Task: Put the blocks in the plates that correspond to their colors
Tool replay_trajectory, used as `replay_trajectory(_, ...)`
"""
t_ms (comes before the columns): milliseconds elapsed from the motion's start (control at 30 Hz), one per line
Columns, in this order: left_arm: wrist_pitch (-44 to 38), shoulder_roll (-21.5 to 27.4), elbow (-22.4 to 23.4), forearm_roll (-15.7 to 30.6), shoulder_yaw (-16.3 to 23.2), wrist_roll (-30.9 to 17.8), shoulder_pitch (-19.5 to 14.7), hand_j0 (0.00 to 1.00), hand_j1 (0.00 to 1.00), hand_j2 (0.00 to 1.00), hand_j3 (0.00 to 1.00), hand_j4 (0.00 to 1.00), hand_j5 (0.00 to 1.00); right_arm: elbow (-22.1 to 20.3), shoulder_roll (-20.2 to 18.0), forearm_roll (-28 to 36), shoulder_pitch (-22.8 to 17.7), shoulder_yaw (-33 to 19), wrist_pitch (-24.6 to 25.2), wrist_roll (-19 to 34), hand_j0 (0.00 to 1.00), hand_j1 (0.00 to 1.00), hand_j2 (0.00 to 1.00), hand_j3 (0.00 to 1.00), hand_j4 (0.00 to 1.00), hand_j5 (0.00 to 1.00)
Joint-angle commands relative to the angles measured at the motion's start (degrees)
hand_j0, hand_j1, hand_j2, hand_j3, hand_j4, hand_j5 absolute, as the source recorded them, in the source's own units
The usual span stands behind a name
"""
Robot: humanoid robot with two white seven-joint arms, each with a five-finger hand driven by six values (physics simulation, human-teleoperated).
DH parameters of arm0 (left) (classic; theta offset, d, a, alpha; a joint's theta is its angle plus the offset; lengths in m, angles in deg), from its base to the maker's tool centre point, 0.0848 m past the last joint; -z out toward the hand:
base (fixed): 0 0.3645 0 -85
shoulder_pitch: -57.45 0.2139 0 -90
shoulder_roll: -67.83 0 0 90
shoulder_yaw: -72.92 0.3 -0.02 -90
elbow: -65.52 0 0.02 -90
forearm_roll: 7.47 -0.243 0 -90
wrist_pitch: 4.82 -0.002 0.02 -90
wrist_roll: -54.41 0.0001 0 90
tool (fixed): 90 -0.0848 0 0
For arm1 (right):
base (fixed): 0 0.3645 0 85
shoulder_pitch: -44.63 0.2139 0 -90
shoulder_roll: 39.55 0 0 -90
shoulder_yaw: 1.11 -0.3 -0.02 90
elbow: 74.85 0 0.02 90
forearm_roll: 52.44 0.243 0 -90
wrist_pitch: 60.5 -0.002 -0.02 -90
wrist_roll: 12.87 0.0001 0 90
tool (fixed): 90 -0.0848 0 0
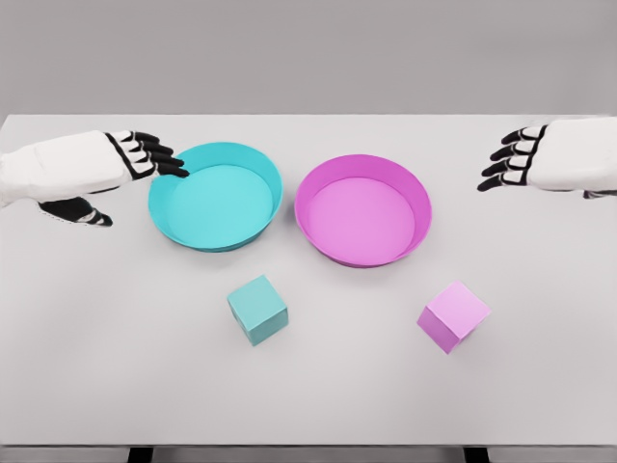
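A teal plate (174, 224) and a pink plate (318, 236) stand side by side mid-table, both with nothing inside. In front of the teal plate lies a teal block (257, 309). A pink block (453, 315) rests in front and to the right of the pink plate. My left hand (145, 164) hovers at the teal plate's left rim, fingers stretched out and holding nothing. At the far right my right hand (509, 159) hangs open, well apart from the pink plate.
The white table (96, 338) spreads wide around the plates and blocks. Its front edge runs along the bottom of the view. A grey wall stands behind the far edge.
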Motion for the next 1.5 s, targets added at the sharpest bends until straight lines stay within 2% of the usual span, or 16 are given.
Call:
replay_trajectory(0,-0.2,0.33,-0.67,7.2,12.1,-1.06,-1.19,1.0,1.0,1.0,1.0,1.0,1.0,-0.31,2.31,-0.01,0.01,3.66,0.12,-0.02,1.0,1.0,1.0,1.0,1.0,1.0)
replay_trajectory(33,-0.2,0.33,-0.67,9.14,15.96,-1.06,-4.71,1.0,1.0,1.0,1.0,1.0,1.0,-0.31,3.72,-0.01,0.45,5.77,0.12,-0.02,1.0,1.0,1.0,1.0,1.0,1.0)
replay_trajectory(67,-0.2,0.24,-0.75,13.27,24.31,-1.06,-11.82,1.0,1.0,1.0,1.0,1.0,1.0,-0.31,4.95,-0.01,1.42,9.03,0.12,-0.02,1.0,1.0,1.0,1.0,1.0,1.0)
replay_trajectory(133,-0.2,-0.46,-1.02,20.65,37.67,-1.06,-22.2,1.0,1.0,1.0,1.0,1.0,1.0,-0.31,5.13,-0.01,1.77,9.56,0.12,-0.02,1.0,1.0,1.0,1.0,1.0,1.0)
replay_trajectory(167,-0.2,-1.34,-1.11,23.81,43.12,-1.06,-26.86,1.0,1.0,1.0,1.0,1.0,1.0,-0.31,6.01,-0.01,1.77,9.91,0.12,-0.02,1.0,1.0,1.0,1.0,1.0,1.0)
replay_trajectory(233,-0.2,-2.48,-1.11,27.68,47.26,-1.06,-30.73,1.0,1.0,1.0,1.0,1.0,1.0,-0.31,7.85,-0.01,1.77,12.19,0.12,-0.02,1.0,1.0,1.0,1.0,1.0,1.0)
replay_trajectory(300,-0.2,-3.45,-1.28,29.71,50.6,-1.06,-31.79,1.0,1.0,1.0,1.0,1.0,1.0,-0.31,8.12,-0.01,1.77,12.9,0.12,-0.02,1.0,1.0,1.0,1.0,1.0,1.0)
replay_trajectory(467,-0.2,-1.87,-3.92,30.33,50.87,-1.06,-31.96,1.0,1.0,1.0,1.0,1.0,1.0,-0.4,8.47,-0.01,1.77,15.09,0.12,-0.02,1.0,1.0,1.0,1.0,1.0,1.0)
replay_trajectory(533,-0.2,-1.25,-4.09,30.24,50.78,-1.06,-31.88,1.0,1.0,1.0,1.0,1.0,1.0,-0.4,9.96,-0.01,1.95,17.29,0.12,-0.02,1.0,1.0,1.0,1.0,1.0,1.0)
replay_trajectory(700,-0.2,-1.78,-4.18,29.53,50.52,-1.06,-31.61,1.0,1.0,1.0,1.0,1.0,1.0,-0.4,10.67,-0.01,2.39,20.01,0.12,-0.02,1.0,1.0,1.0,1.0,1.0,1.0)
replay_trajectory(833,-0.2,-2.04,-4.09,26.72,50.34,-1.06,-31.44,1.0,1.0,1.0,1.0,1.0,1.0,-0.4,10.75,-0.01,2.39,22.13,0.12,-0.02,1.0,1.0,1.0,1.0,1.0,1.0)
replay_trajectory(900,-0.39,-2.22,-4.09,26.2,50.34,-1.06,-31.26,1.0,1.0,1.0,1.0,1.0,1.0,-0.4,10.93,-0.01,2.56,22.13,0.12,-0.02,1.0,1.0,1.0,1.0,1.0,1.0)
replay_trajectory(1033,-0.92,-3.8,-4.18,22.15,50.25,-1.06,-31.26,1.0,1.0,1.0,1.0,1.0,1.0,-0.4,10.32,-0.01,3.35,22.04,0.12,-0.02,1.0,1.0,1.0,1.0,1.0,1.0)
replay_trajectory(1100,-2.94,-3.89,-4.18,21.89,50.34,-1.06,-31.17,1.0,1.0,1.0,1.0,1.0,1.0,-0.4,11.11,0.16,5.11,21.95,0.12,-0.02,1.0,1.0,1.0,1.0,1.0,1.0)
replay_trajectory(1200,-4.61,-4.24,-4.09,19.69,50.25,-1.06,-31.09,1.0,1.0,1.0,1.0,1.0,1.0,-0.31,10.58,0.25,5.2,21.95,0.12,-0.02,1.0,1.0,1.0,1.0,1.0,1.0)
replay_trajectory(1467,-6.81,-4.24,-4.09,19.6,49.02,-1.06,-29.33,1.0,1.0,1.0,1.0,1.0,1.0,-0.4,10.31,0.16,5.81,21.69,0.12,-0.02,1.0,1.0,1.0,1.0,1.0,1.0)
